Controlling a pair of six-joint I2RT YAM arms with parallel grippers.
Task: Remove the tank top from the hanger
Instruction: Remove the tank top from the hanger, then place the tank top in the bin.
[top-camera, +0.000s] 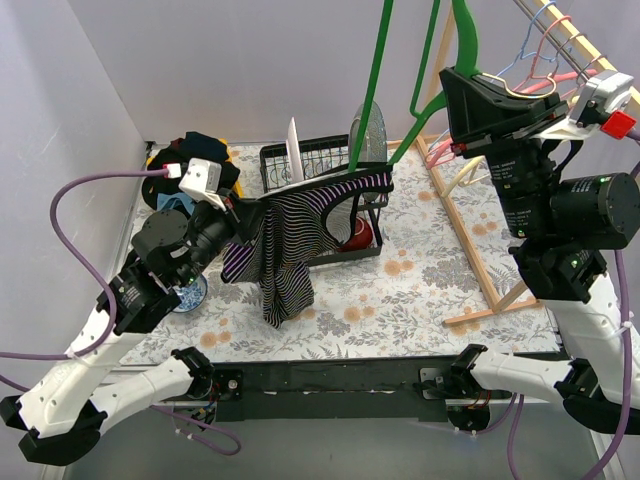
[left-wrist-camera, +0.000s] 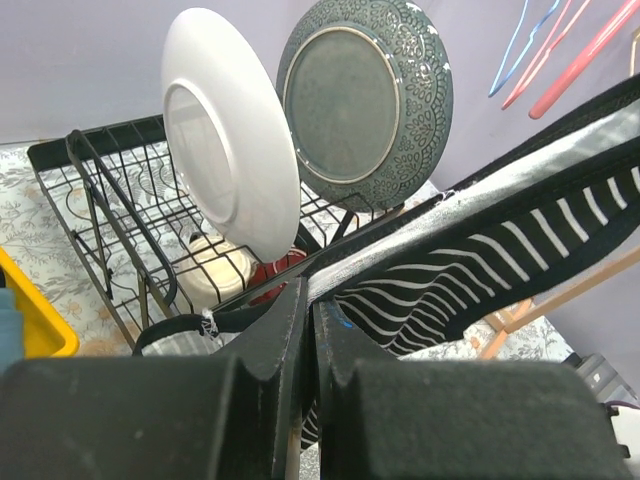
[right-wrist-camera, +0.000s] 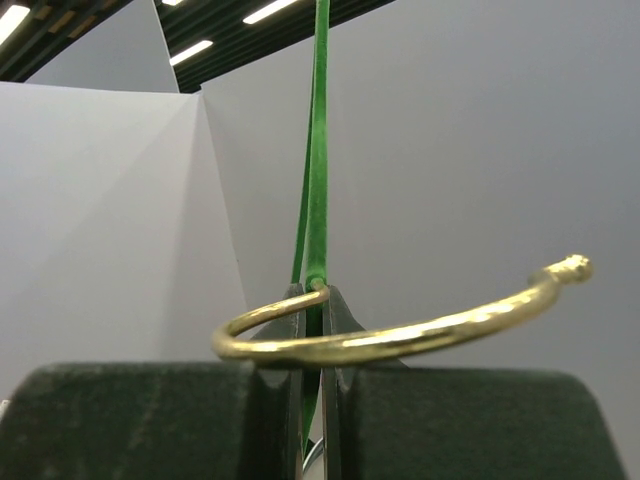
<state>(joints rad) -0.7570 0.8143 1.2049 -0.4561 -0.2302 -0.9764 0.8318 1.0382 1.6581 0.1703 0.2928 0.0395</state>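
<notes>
The striped tank top (top-camera: 290, 235) is hanging in mid-air above the flowered table (top-camera: 420, 290), sagging in front of the black dish rack (top-camera: 320, 155). One upper edge is stretching rightward to what looks like the lower end of the green hanger (top-camera: 370, 90), and the other is running left into the left gripper (top-camera: 243, 215). In the left wrist view that gripper's fingers are pressing together on the garment's dark strap edge — the striped cloth is rising up and to the right from them, past the white plate (left-wrist-camera: 225, 150) and the grey-green plate (left-wrist-camera: 365, 100). The right gripper (top-camera: 450, 80) is sitting high on the right, its jaws pinching the hanger's neck just under the brass hook (right-wrist-camera: 400, 335). So the top's long axis is lying left to right between the two arms, with the left arm nearer to it. Freeing it probably calls for pulling left and down, away from the hanger's end.
</notes>
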